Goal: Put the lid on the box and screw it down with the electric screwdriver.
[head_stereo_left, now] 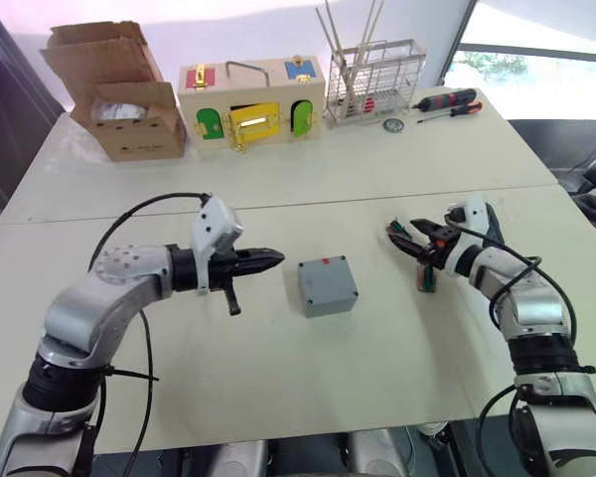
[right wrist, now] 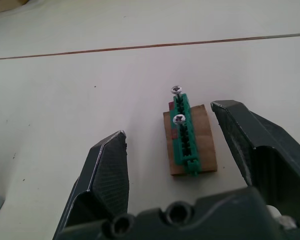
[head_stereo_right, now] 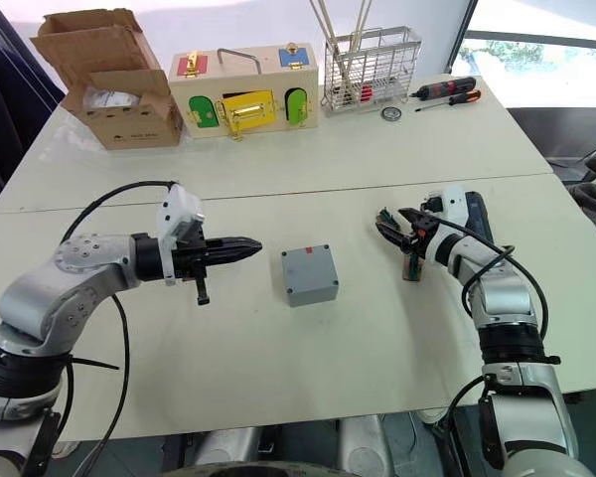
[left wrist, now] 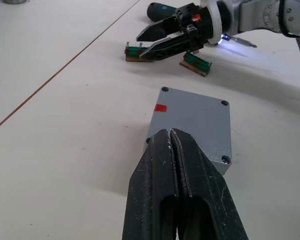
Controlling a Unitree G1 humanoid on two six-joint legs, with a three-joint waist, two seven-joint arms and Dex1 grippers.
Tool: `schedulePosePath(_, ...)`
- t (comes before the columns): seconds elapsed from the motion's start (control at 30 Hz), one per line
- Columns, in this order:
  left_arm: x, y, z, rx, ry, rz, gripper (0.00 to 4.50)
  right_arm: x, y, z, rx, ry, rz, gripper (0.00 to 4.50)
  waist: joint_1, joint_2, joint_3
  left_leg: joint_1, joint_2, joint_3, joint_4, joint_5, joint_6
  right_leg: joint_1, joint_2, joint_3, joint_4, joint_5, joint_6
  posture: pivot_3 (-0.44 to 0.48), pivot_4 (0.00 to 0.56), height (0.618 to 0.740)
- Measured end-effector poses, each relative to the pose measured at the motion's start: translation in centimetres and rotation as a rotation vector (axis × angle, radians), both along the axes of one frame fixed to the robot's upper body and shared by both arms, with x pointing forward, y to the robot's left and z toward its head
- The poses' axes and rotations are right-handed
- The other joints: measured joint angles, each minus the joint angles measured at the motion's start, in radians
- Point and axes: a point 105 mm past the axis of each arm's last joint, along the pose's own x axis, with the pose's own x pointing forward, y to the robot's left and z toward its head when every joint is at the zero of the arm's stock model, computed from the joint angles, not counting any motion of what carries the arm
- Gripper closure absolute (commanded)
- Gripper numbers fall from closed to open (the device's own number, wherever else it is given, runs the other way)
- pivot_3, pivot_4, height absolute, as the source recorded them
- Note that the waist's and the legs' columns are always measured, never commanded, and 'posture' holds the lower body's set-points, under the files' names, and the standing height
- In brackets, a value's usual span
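Left gripper [head_stereo_left: 275, 261] clenched on nothing, fingers pressed together, tips aimed at the box [head_stereo_left: 327, 286] and stopping just short of it. Box sits mid-table, lid [left wrist: 195, 120] already resting on top, red mark facing away from the robot. Right gripper [right wrist: 172, 150] spread wide, hovering over a green screw holder [right wrist: 185, 135] with two screws upright. Electric screwdriver [left wrist: 162, 10] lies beyond it.

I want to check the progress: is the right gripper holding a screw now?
No, the right gripper is open, and both screws still stand in the green holder on the table.
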Motion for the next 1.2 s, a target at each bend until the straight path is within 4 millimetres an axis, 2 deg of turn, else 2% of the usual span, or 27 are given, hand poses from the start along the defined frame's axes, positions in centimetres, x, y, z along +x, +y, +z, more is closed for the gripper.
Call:
schedulePosePath(0.07,0.0,0.0,0.0,0.004,0.0,-0.002,4.5,0.0,0.0,0.0,-0.002,-0.005,-0.002,2.46,0.001,0.0,0.0,0.0,0.0,0.0,0.0,0.0,0.0,0.0,0.0,0.0,0.0,0.0,0.0,0.0,0.15,0.739)
schedulePosePath(0.2,-0.1,-0.1,-0.2,0.009,0.006,-0.011,4.5,0.1,0.1,0.1,0.0,-0.016,-0.005,4.45,0.0,0.0,0.0,0.0,0.0,0.0,0.0,0.0,0.0,0.0,0.0,0.0,0.0,0.0,0.0,0.0,0.15,0.739)
schedulePosePath(0.53,-0.1,-0.4,-0.6,0.019,0.014,-0.016,4.5,0.2,0.2,0.1,0.003,-0.023,-0.016,4.49,0.0,0.0,0.0,0.0,0.0,0.0,0.0,0.0,0.0,0.0,0.0,0.0,0.0,0.0,0.0,0.0,0.15,0.739)
schedulePosePath(0.7,-0.1,-0.3,-0.7,0.021,0.015,-0.01,4.5,0.3,-0.4,0.5,0.016,-0.038,-0.043,4.49,0.0,0.0,0.0,0.0,0.0,0.0,0.0,0.0,0.0,0.0,0.0,0.0,0.0,0.0,0.0,0.0,0.15,0.739)
schedulePosePath(1.0,0.2,-0.2,-0.9,0.023,0.018,-0.002,4.5,0.0,0.1,3.6,0.052,-0.132,-0.034,4.49,0.001,0.0,0.0,0.0,0.0,0.0,0.0,0.0,0.0,0.0,0.0,0.0,0.0,0.0,0.0,0.0,0.15,0.739)
schedulePosePath(1.13,0.0,-0.2,-0.9,0.021,0.027,-0.018,4.5,-1.2,1.6,5.6,0.108,-0.153,0.044,4.49,0.001,0.0,0.0,0.0,0.0,0.0,0.0,0.0,0.0,0.0,0.0,0.0,0.0,0.0,0.0,0.0,0.15,0.739)
schedulePosePath(1.2,-0.5,0.0,-1.0,0.037,0.04,-0.04,4.5,-3.1,3.6,6.3,0.134,-0.133,0.174,4.49,0.001,0.0,0.0,0.0,0.0,-0.001,-0.001,0.0,0.0,0.0,0.0,0.0,0.0,0.0,0.0,0.0,0.15,0.739)
